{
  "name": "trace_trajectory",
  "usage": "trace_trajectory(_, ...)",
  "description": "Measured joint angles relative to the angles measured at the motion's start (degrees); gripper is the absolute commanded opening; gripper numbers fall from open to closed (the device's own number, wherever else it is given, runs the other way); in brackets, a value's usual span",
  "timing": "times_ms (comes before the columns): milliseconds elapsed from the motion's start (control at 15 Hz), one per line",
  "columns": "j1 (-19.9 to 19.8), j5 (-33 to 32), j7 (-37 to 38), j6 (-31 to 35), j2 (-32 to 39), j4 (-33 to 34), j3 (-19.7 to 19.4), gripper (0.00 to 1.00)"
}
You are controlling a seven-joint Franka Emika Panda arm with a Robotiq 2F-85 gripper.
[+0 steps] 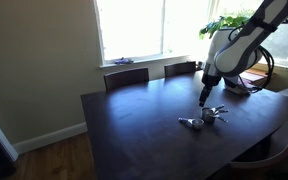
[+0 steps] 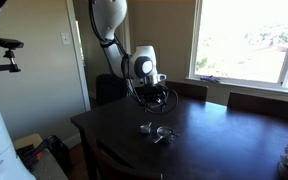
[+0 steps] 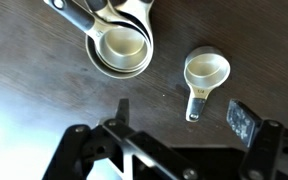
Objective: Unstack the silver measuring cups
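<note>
In both exterior views the measuring cups (image 1: 204, 120) (image 2: 156, 132) are only small bright spots, away from the edges of the table (image 1: 134, 130). They are too small to count. In the wrist view the top edge cuts off the handles of the stack (image 3: 124, 48); it holds perhaps three cups, but the rims hide each other. The bottom edge cuts the body of the gripper (image 3: 181, 112). In an exterior view the table's near edge runs out of the picture.

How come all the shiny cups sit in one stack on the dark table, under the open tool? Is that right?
Not all of them. The wrist view shows one silver cup lying apart from the stack of cups, not touching it. Both are on the dark table, under the open tool.
</note>
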Motion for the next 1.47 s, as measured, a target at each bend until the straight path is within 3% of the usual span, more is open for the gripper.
trace_trajectory(667,2.04,-2.82,5.71,-8.09,0.83,6.44,-6.67,1.00)
trace_trajectory(1467,6.71,-3.50,23.80,-10.78,14.76,18.27,-12.35,1.00)
